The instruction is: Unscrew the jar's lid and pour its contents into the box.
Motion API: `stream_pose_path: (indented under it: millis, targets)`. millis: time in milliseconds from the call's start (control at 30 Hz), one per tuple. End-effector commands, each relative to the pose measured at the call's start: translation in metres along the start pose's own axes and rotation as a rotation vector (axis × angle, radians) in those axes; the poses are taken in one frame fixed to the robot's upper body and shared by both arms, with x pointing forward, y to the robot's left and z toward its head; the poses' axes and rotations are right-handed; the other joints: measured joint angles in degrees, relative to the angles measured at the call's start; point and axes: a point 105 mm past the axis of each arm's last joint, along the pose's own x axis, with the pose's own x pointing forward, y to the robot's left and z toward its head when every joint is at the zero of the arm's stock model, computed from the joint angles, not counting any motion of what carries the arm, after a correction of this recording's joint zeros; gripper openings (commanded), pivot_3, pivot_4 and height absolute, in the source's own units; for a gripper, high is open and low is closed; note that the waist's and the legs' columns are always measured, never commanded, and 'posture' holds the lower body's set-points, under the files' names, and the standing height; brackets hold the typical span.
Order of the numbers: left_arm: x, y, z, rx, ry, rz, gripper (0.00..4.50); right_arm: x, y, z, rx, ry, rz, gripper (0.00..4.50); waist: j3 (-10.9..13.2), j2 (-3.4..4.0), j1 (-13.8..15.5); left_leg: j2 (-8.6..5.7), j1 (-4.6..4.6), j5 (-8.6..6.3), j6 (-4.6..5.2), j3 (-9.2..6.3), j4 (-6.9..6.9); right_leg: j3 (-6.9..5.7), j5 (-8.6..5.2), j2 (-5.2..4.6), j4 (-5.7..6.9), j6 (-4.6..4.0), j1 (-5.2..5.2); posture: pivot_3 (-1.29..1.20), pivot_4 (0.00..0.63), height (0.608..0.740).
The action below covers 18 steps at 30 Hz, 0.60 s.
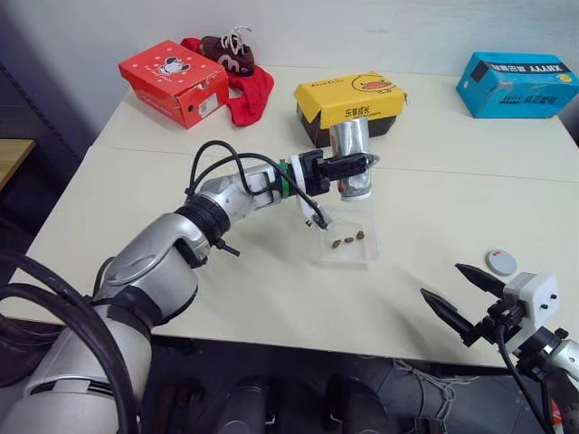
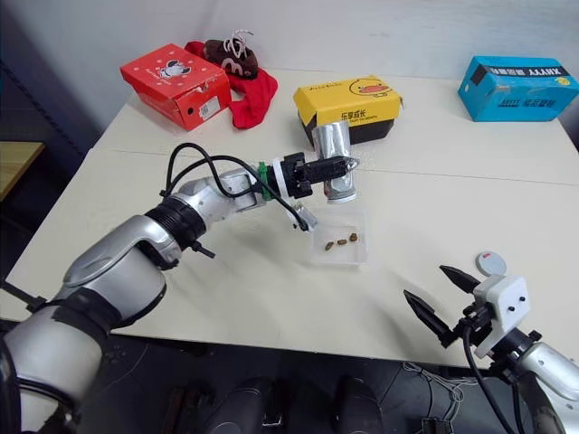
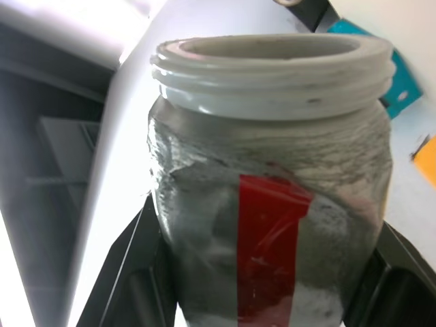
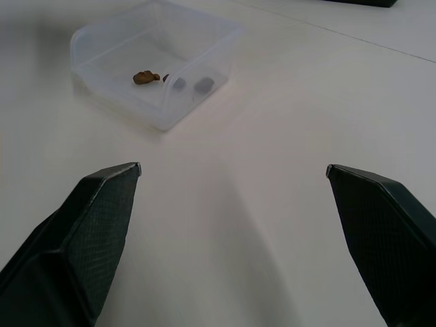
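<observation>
My left gripper point(image 1: 357, 165) is shut on the jar point(image 1: 351, 154), a white-grey cylinder with a red stripe point(image 3: 269, 245). It holds the jar in the air over the far edge of the box point(image 1: 369, 255). The jar's threaded mouth point(image 3: 272, 65) is open, with no lid on it. The box is a clear shallow tray, and the contents point(image 1: 348, 239), a few brown pellets, lie inside it. The lid point(image 1: 500, 262) rests flat on the table to the right of the box. My right gripper point(image 1: 441, 281) hovers open near the table's front right, empty, its fingers point(image 4: 102, 204) pointing towards the box point(image 4: 102, 41).
A yellow-and-black carton point(image 1: 348, 101) stands just behind the jar. At the back left are a red shoebox point(image 1: 174, 80), a red cloth point(image 1: 251, 98) and a brown shoe point(image 1: 228, 52). A blue box point(image 1: 517, 83) sits at the back right.
</observation>
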Motion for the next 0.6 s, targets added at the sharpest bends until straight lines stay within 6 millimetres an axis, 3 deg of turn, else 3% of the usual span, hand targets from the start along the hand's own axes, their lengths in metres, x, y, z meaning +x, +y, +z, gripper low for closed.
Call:
stream_pose_path:
  millis: [33,200,300,467,600]
  targets:
    - [-0.011,0.007,-0.011,-0.473,0.083,-0.005,2.34,-0.001,0.000,0.006,-0.014,-0.030,0.003,4.48,-0.01,0.01,-0.08,-0.01,0.01,0.00,0.00,0.00,0.02,0.00,0.00,-0.02,0.01,0.00,0.01,0.00,0.150,0.740]
    - [-0.038,-0.005,-0.031,-1.262,0.264,-0.034,2.34,0.005,0.000,0.012,-0.021,-0.081,0.043,4.48,-0.04,0.07,-0.93,-0.04,0.08,0.02,-0.04,-0.02,0.15,-0.20,-0.01,-0.01,0.16,-0.02,0.04,0.00,0.150,0.740]
    - [-0.072,-0.020,-0.040,-1.756,0.350,-0.030,2.34,0.011,0.007,0.026,-0.084,-0.194,0.134,4.48,-0.04,0.07,-1.73,-0.11,0.07,0.05,0.00,0.00,0.41,-0.36,-0.01,0.34,0.44,-0.01,0.06,0.00,0.150,0.740]
    - [-0.130,-0.020,-0.050,-2.107,0.479,0.147,2.34,0.020,0.014,0.044,-0.163,-0.368,0.228,4.48,-0.04,0.07,-3.17,-0.01,0.32,0.08,-0.04,0.08,0.59,-0.06,-0.01,0.63,0.73,-0.01,0.18,0.00,0.150,0.740]
    - [-0.204,-0.022,-0.050,-2.222,0.749,0.395,2.34,0.037,0.029,0.058,-0.208,-0.450,0.318,4.48,-0.04,0.07,-3.44,0.02,0.53,0.09,-0.07,0.14,0.58,0.17,-0.01,0.64,0.94,-0.02,0.22,0.00,0.150,0.740]
